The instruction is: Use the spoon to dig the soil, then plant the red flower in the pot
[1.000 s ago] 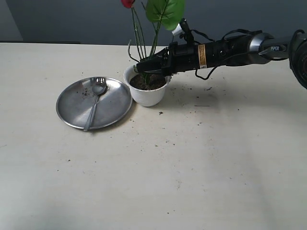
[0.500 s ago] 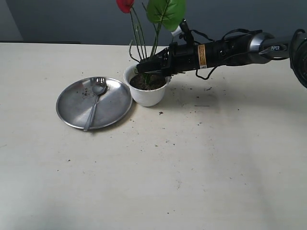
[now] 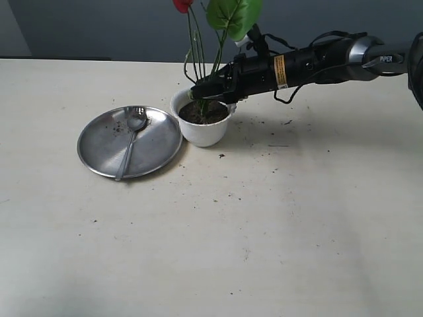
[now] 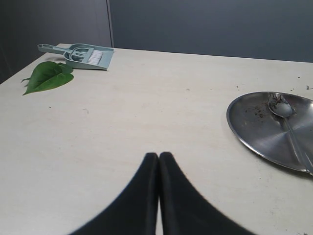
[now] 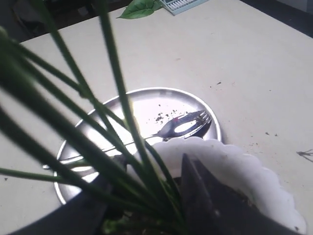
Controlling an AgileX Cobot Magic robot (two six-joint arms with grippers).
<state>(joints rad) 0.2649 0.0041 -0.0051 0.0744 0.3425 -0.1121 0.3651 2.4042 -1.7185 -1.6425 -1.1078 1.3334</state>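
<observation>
right claw (image 3: 197, 94) half-closed round stems of red artificial flower (image 3: 230, 13), upright to seat in dark soil (image 3: 206, 113) of white scalloped pot (image 3: 201, 133) | left claw (image 4: 159, 161) shut, empty | steel spoon (image 3: 131, 142) set aside

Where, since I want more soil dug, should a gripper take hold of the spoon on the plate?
Probably the handle's end, from above, jaws across it. The spoon lies flat in the steel plate, bowl at the far side; its thin handle runs to the near rim, where the dish's slope likely lifts it, away from the pot.
</observation>
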